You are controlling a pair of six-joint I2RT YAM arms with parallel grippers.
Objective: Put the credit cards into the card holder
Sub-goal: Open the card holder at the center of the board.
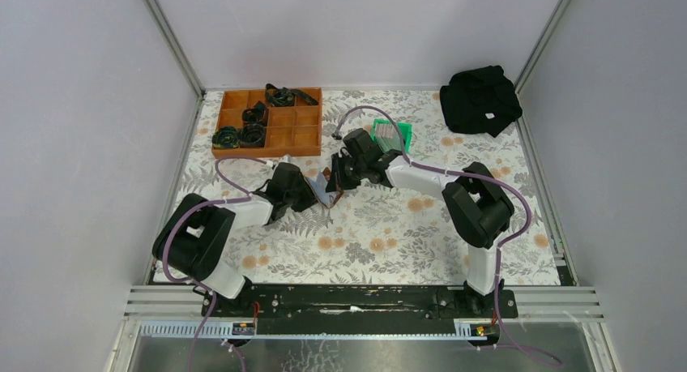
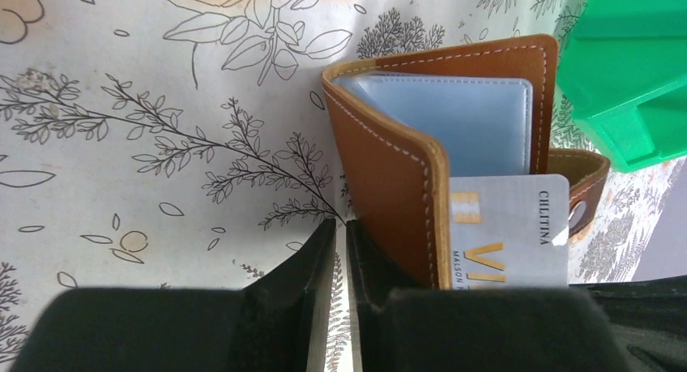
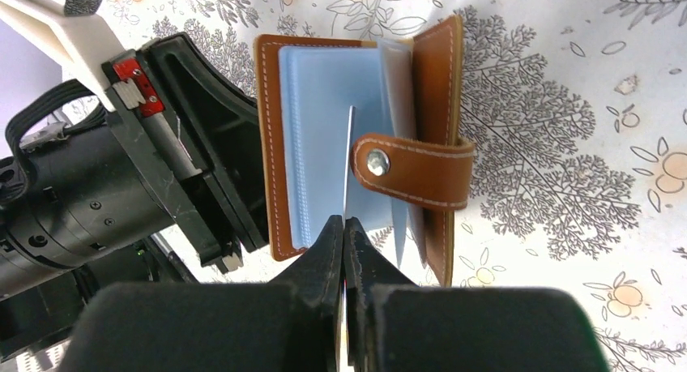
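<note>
Workspace: a table under a floral cloth [image 1: 389,226], closed in by plain grey walls [image 1: 81,104]. At the far left stands a wooden compartment tray [image 1: 306,135] with black items in several cells. A green bin [image 1: 395,133] sits near the far centre and a black fabric bundle [image 1: 480,99] lies in the far right corner.

Left arm [image 1: 243,214]: I see it reaching from its base up and to the right, wrist low over the cloth at mid-table. The fingers of the left gripper [image 2: 341,226] stand a narrow slit apart, and only tablecloth shows in that slit. The near cover of the card holder [image 3: 320,129] lies against the outer side of its right finger.

Right arm [image 1: 421,176]: elbow raised over the right half of the table, pale forearm running left, wrist tipped down to meet the left arm. The right gripper [image 3: 343,222] is pressed together on one credit card [image 2: 510,226], which its own camera sees edge-on as a thin line.

Card holder: between the two grippers at mid-table, covers spread, blue plastic sleeves [image 2: 454,121] exposed. Its snap tab [image 3: 421,173] lies across the far cover, unfastened.

Credit card: silver-white with a gold chip and gold lettering. It stands over the sleeves between the near cover and the snap tab. I cannot tell whether its leading edge has entered a sleeve.
</note>
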